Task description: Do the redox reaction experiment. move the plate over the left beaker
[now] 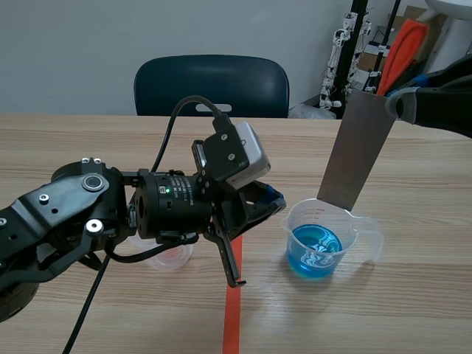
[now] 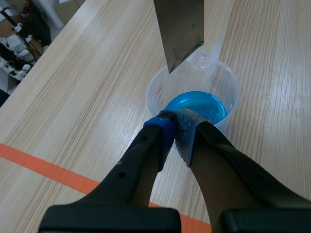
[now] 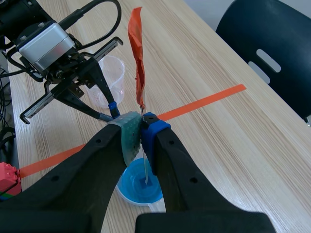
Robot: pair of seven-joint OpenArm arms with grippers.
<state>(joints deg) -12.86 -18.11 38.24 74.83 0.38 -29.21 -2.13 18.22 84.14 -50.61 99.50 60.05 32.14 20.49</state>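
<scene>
A grey metal plate (image 1: 358,145) hangs from my right gripper (image 1: 394,103), which is shut on its top edge. Its lower end sits just above the back rim of the right beaker (image 1: 322,240), which holds blue liquid. In the right wrist view the plate (image 3: 145,167) shows edge-on between the pads, over the blue beaker (image 3: 138,187). My left gripper (image 2: 176,127) is shut on nothing, its tips just left of the blue beaker. The left beaker (image 1: 171,257), clear with a pinkish bottom, is mostly hidden behind my left arm; it also shows as the clear beaker (image 3: 111,73).
An orange-red tape line (image 1: 233,317) runs toward the table's front edge between the two beakers. A dark blue chair (image 1: 212,85) stands behind the table. A red block (image 3: 7,177) lies near the table edge. Equipment stands at the back right.
</scene>
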